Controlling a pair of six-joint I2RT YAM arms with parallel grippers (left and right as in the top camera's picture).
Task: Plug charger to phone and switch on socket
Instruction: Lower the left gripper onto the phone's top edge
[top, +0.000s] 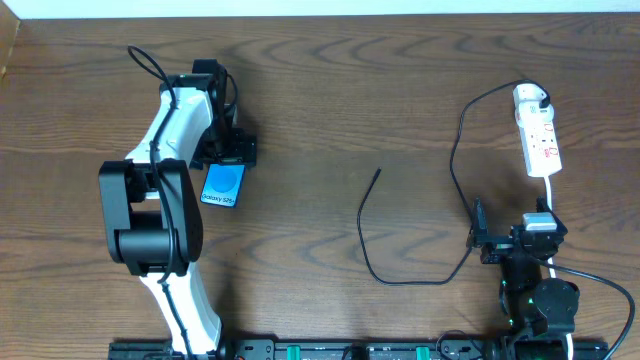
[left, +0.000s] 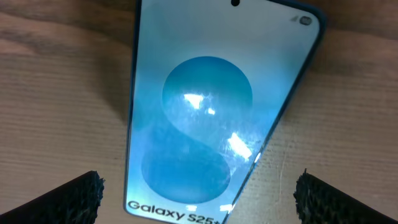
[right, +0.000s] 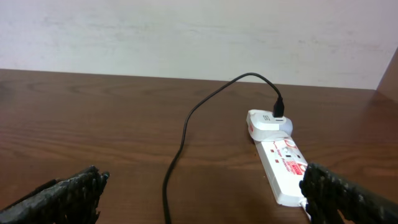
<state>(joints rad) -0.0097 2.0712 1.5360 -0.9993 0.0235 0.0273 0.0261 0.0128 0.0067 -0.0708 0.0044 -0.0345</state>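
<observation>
The phone (top: 222, 186) lies flat on the table at the left, with its light blue screen up and its far end under my left gripper (top: 228, 160). In the left wrist view the phone (left: 211, 118) fills the middle. My left gripper (left: 199, 205) hangs open above it, with a finger on each side and neither touching. The charger's black cable (top: 410, 250) loops across the table, and its free tip (top: 378, 172) is far from the phone. Its white adapter (right: 267, 121) sits in the far end of the socket (right: 283, 168). My right gripper (right: 205, 199) is open and empty, just short of the socket's near end.
The wooden table ends at a pale wall (right: 186, 31) behind the socket. The socket's white cord (top: 550, 195) runs back past my right arm (top: 535, 290). My left arm (top: 165, 200) covers the table left of the phone.
</observation>
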